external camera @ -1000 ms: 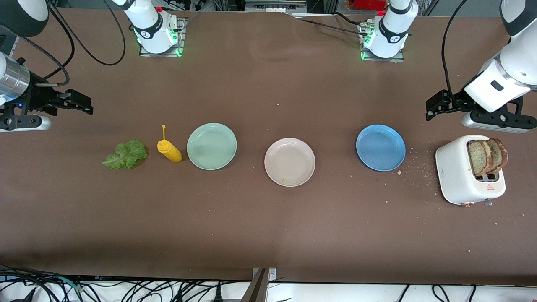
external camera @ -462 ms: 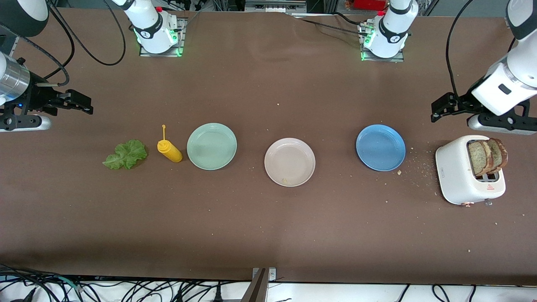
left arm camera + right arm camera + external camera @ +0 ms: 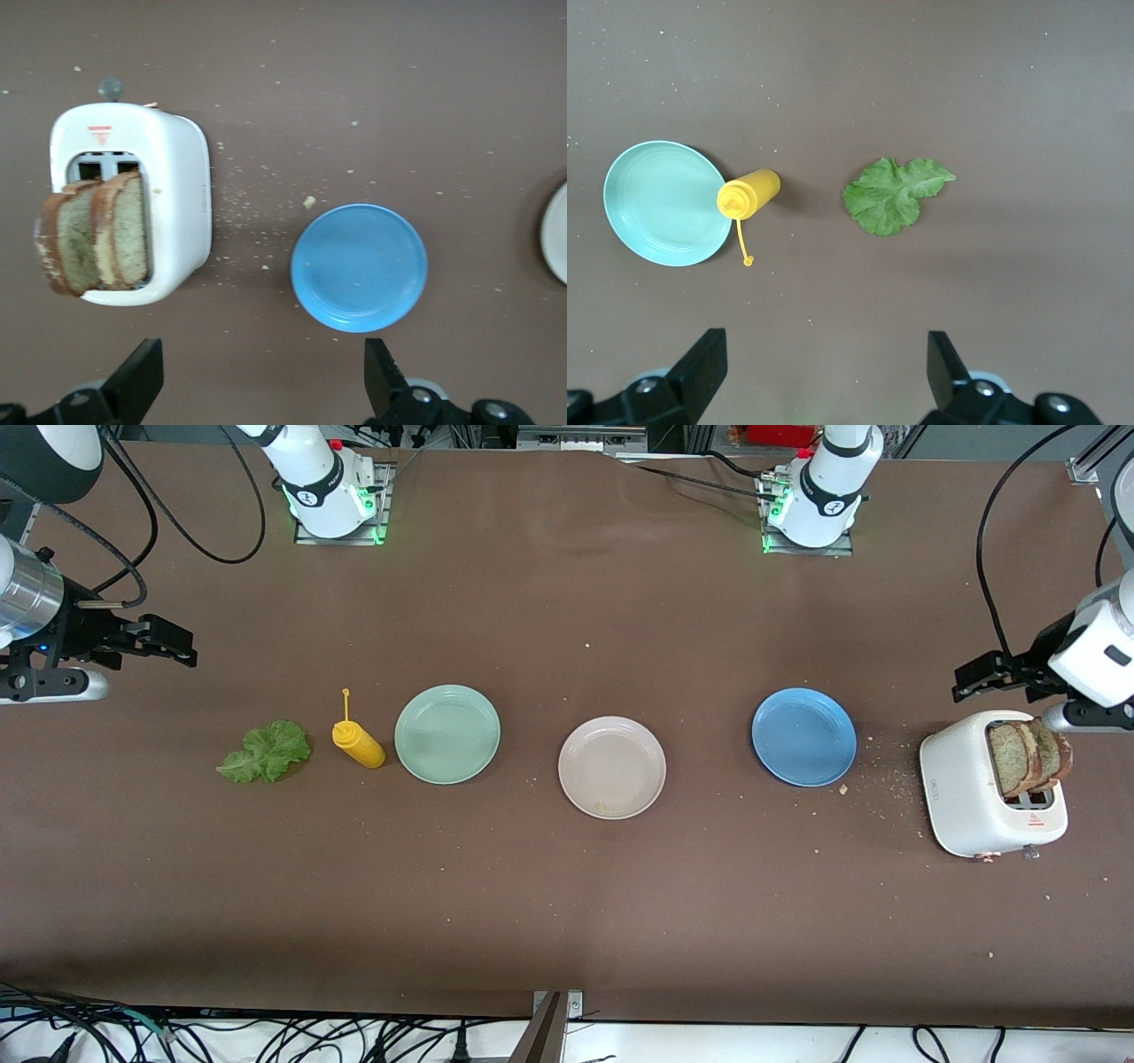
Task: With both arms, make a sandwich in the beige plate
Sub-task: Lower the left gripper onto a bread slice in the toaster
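We see both arms cut off by the front view's edges, only wrists and claws showing. The left gripper [image 3: 974,677] hangs over bare table just beside the toaster [image 3: 966,788] at the left arm's end, fingers spread wide and holding nothing. The right gripper [image 3: 173,648] waits over the table at the right arm's end, equally wide and empty.

In the left wrist view only the finger [image 3: 137,376] tips enter the frame. It shows two bread slices [image 3: 93,232] standing in two toaster slots, the blue plate [image 3: 359,267] near, and just a sliver of the beige plate [image 3: 558,235].

The front view shows the beige plate [image 3: 611,766] whole, mid-table and bare, between the blue plate and the green plate [image 3: 447,733].

The right wrist view shows the lettuce leaf [image 3: 893,193] and the mustard bottle [image 3: 749,195], which overlaps the green plate's rim there; from the front the two look apart.
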Motion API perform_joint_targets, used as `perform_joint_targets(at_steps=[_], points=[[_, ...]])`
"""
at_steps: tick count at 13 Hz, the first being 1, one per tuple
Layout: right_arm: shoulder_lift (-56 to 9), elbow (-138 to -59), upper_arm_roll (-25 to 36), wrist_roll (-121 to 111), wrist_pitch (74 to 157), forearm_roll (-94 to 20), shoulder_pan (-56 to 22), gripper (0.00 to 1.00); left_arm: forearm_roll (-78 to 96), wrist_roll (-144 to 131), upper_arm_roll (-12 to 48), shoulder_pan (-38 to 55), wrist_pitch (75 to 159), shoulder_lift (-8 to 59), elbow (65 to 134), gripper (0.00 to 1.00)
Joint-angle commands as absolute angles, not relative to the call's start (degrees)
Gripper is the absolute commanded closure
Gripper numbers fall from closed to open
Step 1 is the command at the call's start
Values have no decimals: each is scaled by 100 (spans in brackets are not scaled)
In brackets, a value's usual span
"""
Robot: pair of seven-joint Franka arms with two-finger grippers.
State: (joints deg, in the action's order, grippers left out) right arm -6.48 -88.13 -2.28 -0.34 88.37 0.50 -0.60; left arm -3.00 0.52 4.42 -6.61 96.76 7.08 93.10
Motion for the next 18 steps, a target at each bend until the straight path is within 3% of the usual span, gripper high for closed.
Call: perform_joint_targets(at_steps=[1, 6, 10, 13, 14, 16, 17, 18], points=[[-686, -8736, -246, -18, 8833, 88, -53, 0, -519, 202, 475, -921, 9694, 1132, 8948, 0], [-686, -8736, -246, -18, 8833, 88, -53, 0, -571, 1176, 483, -1546, 11151, 1634, 9183, 0], [-686, -8736, -246, -9, 8833, 88, -53, 0, -571, 1239, 483, -1853, 12487, 1503, 10325, 0], [-686, -8736, -246, -17, 8833, 88, -53, 0, -571, 1230, 483, -1916, 12840, 1380, 10783, 1], [-686, -8745, -246, -18, 8833, 88, -53, 0, -580, 1239, 483, -1916, 12850, 1371, 10854, 13], [-694, -8745, -246, -9, 8833, 88, -53, 0, -1016, 1405, 483, -1916, 12675, 1380, 10907, 70], [-694, -8736, -246, -17, 8833, 88, -53, 0, -1098, 1398, 492, -1916, 12526, 1380, 10881, 91], [-694, -8736, -246, -9, 8833, 88, -53, 0, -1099, 1397, 492, -1916, 12446, 1380, 10855, 100]])
